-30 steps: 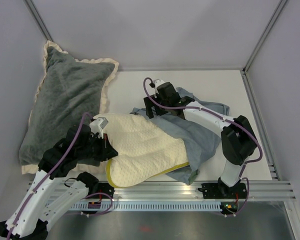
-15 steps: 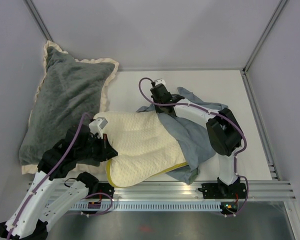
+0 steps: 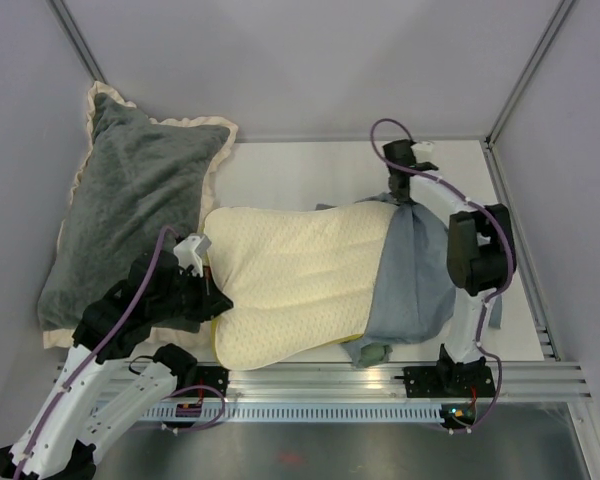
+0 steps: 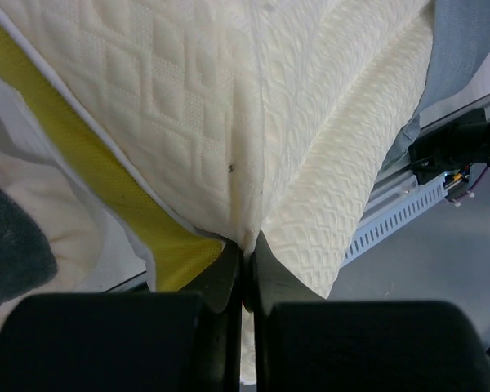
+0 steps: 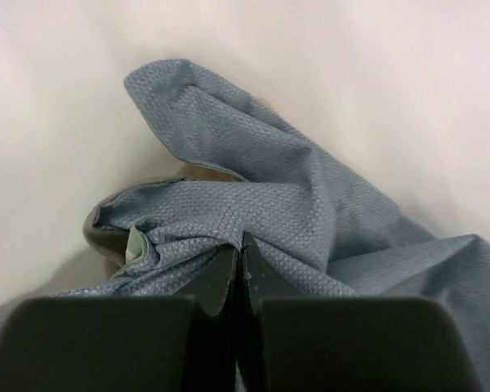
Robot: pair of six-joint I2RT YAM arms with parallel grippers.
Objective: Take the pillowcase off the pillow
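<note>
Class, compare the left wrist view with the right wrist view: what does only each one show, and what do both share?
Only left wrist: the left pincer shut on the cream pillow beside its yellow-green band, plus the rail. Only right wrist: the right pincer shut on a bunched fold of the pillowcase. Both: the grey-blue pillowcase, just a sliver at the left wrist view's top right, but filling much of the right wrist view.

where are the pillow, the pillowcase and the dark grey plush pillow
pillow (image 3: pixel 300 280): top view, middle of its bare quilted cream face
pillowcase (image 3: pixel 412 285): top view, grey-blue cloth over the pillow's right end
dark grey plush pillow (image 3: pixel 130 200): top view, middle of its plush face
</note>
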